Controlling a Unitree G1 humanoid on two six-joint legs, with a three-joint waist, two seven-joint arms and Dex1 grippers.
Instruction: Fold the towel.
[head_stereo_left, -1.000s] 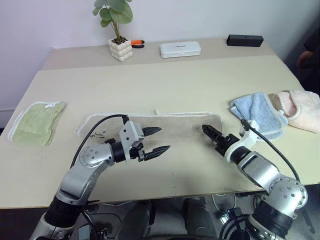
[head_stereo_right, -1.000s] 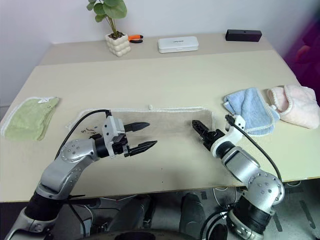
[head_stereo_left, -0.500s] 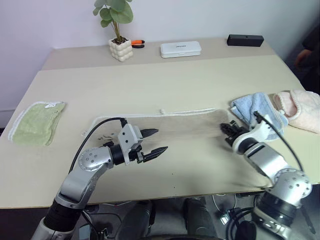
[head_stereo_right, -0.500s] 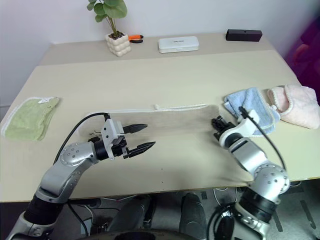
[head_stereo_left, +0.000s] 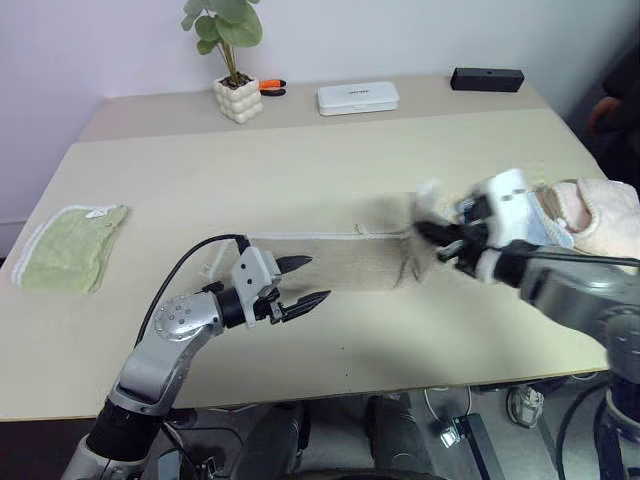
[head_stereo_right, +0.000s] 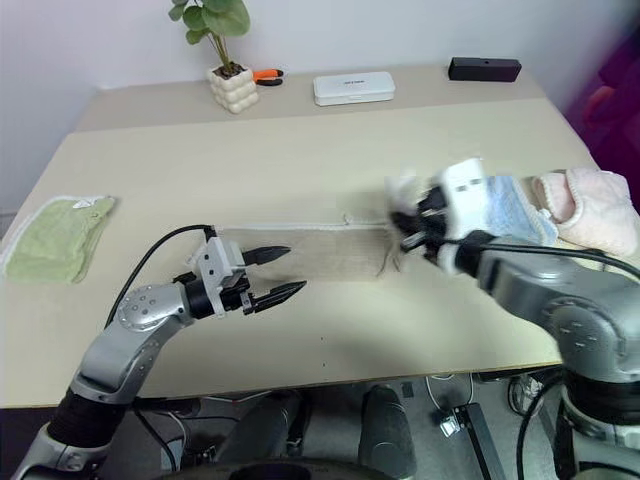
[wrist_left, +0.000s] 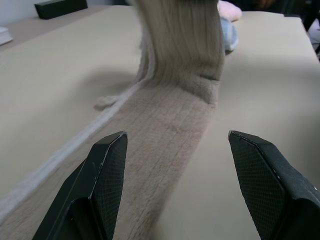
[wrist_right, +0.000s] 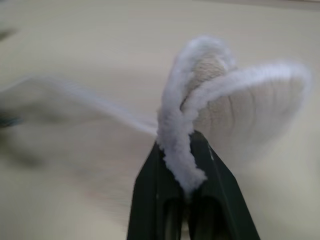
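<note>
The right gripper (wrist_right: 186, 165) is pinching the white edge of the towel (head_stereo_left: 340, 262) and holding that end up off the table (head_stereo_left: 300, 170). The rest is lying flat. The left gripper (head_stereo_left: 303, 281) is hanging wide open above the towel's other end.

I see a beige table (head_stereo_left: 300, 160) carrying the tan towel (head_stereo_left: 330, 262), a green towel (head_stereo_left: 65, 248), blue towel (head_stereo_right: 510, 210), pink towel (head_stereo_left: 605, 215), plant pot (head_stereo_left: 238, 98), white case (head_stereo_left: 358, 97) and black box (head_stereo_left: 487, 79)
</note>
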